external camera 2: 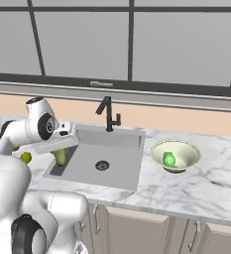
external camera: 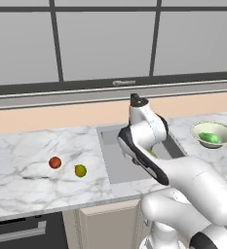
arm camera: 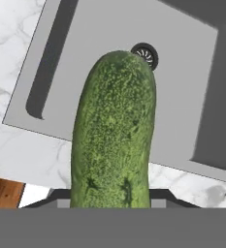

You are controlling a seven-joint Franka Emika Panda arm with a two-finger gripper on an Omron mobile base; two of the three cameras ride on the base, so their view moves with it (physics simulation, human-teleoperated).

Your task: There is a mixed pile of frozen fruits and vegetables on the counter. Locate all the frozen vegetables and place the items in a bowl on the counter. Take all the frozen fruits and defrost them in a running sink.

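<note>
The white marble worktop runs under the window, with the grey sink recessed in its middle and the black faucet standing at the basin's back edge. The basin floor is bare around the round drain.

The pale bowl sits on the worktop right of the sink, near its rim but apart from it, and holds one green vegetable.

The pincer hangs over the sink, clamped on the cucumber. In the hand view the cucumber points down over the basin, its tip toward the drain.

Left of the sink, on open marble well back from the front edge, lie the red fruit and the yellow-green fruit, near each other but not touching.
</note>
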